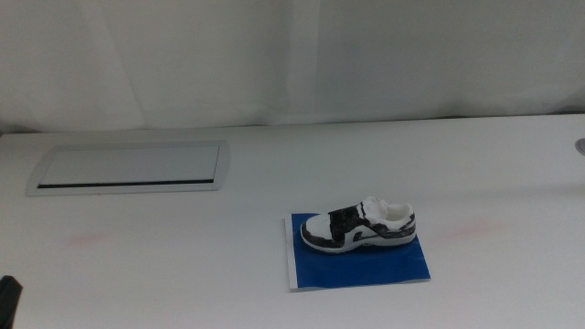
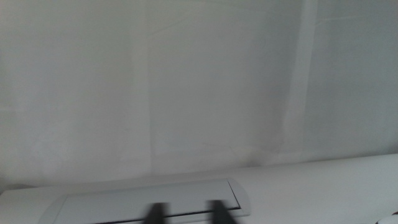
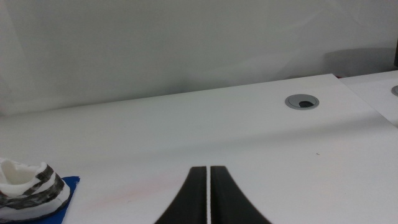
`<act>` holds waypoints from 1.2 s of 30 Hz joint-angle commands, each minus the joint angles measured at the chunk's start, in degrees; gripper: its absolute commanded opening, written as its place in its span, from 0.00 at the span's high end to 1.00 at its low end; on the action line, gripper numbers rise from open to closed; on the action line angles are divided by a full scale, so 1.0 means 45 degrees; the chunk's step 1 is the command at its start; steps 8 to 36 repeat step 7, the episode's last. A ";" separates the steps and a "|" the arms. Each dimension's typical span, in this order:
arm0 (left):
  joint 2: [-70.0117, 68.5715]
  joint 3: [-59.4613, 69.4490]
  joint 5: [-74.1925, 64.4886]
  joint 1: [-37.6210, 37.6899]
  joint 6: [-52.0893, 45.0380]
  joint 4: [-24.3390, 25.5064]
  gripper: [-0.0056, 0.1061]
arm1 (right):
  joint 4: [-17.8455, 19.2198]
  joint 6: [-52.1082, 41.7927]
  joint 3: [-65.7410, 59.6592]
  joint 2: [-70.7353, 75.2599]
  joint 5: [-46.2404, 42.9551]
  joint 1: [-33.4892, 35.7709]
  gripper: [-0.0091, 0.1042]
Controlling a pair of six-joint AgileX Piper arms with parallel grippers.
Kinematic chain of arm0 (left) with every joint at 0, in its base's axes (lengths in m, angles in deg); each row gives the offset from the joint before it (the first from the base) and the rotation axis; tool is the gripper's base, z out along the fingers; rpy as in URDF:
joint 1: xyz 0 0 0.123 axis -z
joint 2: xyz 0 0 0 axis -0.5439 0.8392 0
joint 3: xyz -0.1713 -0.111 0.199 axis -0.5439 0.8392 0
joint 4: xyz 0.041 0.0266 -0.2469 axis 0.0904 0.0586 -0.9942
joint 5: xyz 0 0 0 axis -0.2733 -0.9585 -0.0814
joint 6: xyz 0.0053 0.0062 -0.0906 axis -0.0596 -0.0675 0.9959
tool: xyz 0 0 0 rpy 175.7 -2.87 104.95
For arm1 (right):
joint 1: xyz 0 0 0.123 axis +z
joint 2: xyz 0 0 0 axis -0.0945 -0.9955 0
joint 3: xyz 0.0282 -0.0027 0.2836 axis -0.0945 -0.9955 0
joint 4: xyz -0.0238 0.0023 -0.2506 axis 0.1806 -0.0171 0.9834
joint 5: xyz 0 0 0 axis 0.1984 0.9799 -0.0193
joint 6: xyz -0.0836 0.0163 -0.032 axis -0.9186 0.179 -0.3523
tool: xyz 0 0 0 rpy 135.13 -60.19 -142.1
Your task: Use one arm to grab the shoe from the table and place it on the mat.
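White and black shoe (image 1: 358, 225) lies on the blue mat (image 1: 358, 258), long axis left-right, toe left. Right end effector (image 3: 208, 199), clenched, sits nearer; left end effector (image 2: 188, 213) closing, farther left.

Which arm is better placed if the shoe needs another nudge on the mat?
Right, probably. The shoe already sits on the mat, and the right gripper, jaws shut, has it in view close by. The left gripper faces the inset panel.
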 commanded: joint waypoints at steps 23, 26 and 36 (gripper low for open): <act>-0.0448 0.0502 0.0024 0.0001 0.0036 -0.0073 0.96 | 0.0109 -0.0076 -0.0501 0.0073 -0.0035 -0.0104 0.94; -0.0448 0.0502 0.0024 0.0001 0.0036 -0.0073 0.96 | 0.0109 -0.0076 -0.0501 0.0073 -0.0035 -0.0104 0.94; -0.0448 0.0502 0.0024 0.0001 0.0036 -0.0073 0.96 | 0.0109 -0.0076 -0.0501 0.0073 -0.0035 -0.0104 0.94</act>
